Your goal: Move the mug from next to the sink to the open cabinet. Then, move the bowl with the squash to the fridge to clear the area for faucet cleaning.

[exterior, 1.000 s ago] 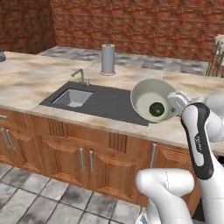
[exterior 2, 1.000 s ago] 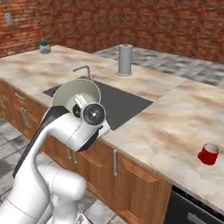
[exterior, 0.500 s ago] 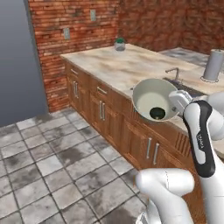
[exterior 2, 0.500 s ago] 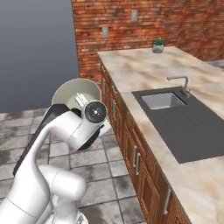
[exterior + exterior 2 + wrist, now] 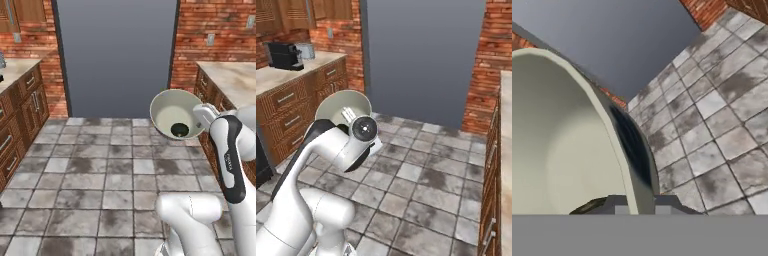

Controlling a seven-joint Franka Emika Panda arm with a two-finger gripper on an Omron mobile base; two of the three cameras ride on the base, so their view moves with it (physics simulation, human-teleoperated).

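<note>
The bowl (image 5: 176,116) with the squash (image 5: 179,130) is gripped at its rim by the closed fingers (image 5: 635,204). The second step is judged in hand; next, the fridge (image 5: 116,57), not in view, must be approached.

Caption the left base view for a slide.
Gripper clamped on the rim of the tilted bowl, squash inside, facing the closed grey door across the tiled floor.

Glossy white arm (image 5: 227,150) (dark joints)
</note>
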